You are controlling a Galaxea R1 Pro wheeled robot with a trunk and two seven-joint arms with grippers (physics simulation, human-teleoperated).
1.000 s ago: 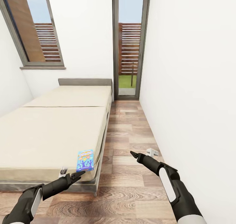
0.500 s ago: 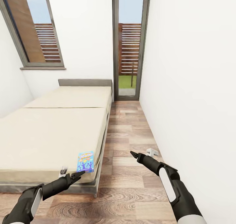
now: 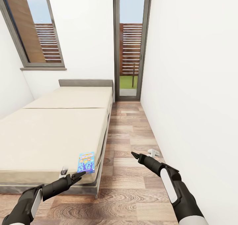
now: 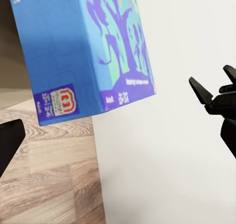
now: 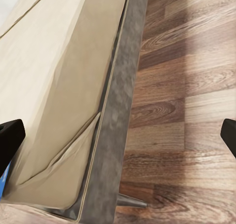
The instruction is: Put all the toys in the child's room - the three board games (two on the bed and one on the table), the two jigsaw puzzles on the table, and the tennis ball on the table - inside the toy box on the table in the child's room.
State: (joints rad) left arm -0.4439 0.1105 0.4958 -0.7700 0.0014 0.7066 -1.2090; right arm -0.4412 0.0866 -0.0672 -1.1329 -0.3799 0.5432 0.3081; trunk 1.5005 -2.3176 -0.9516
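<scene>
A blue board game (image 3: 86, 162) with cartoon figures lies flat on the near right corner of the bed (image 3: 49, 136), a beige mattress on a dark grey frame. My left gripper (image 3: 79, 176) hovers open just in front of and below that corner. In the left wrist view the blue box (image 4: 83, 51) looms close between the spread fingers (image 4: 211, 98), untouched. My right gripper (image 3: 134, 154) hangs open over the wood floor, right of the bed. The toy box, table, puzzles and tennis ball are out of view.
A narrow strip of wood-plank floor (image 3: 129, 132) runs between the bed and the white right wall to a tall glass door (image 3: 130, 43). A small white fitting (image 3: 153, 151) sits on my right wrist. The bed frame edge (image 5: 115, 115) shows in the right wrist view.
The whole picture has shifted a touch, with the bed and blue game sitting slightly lower in view. Both arms hold the same pose and both grippers stay open.
</scene>
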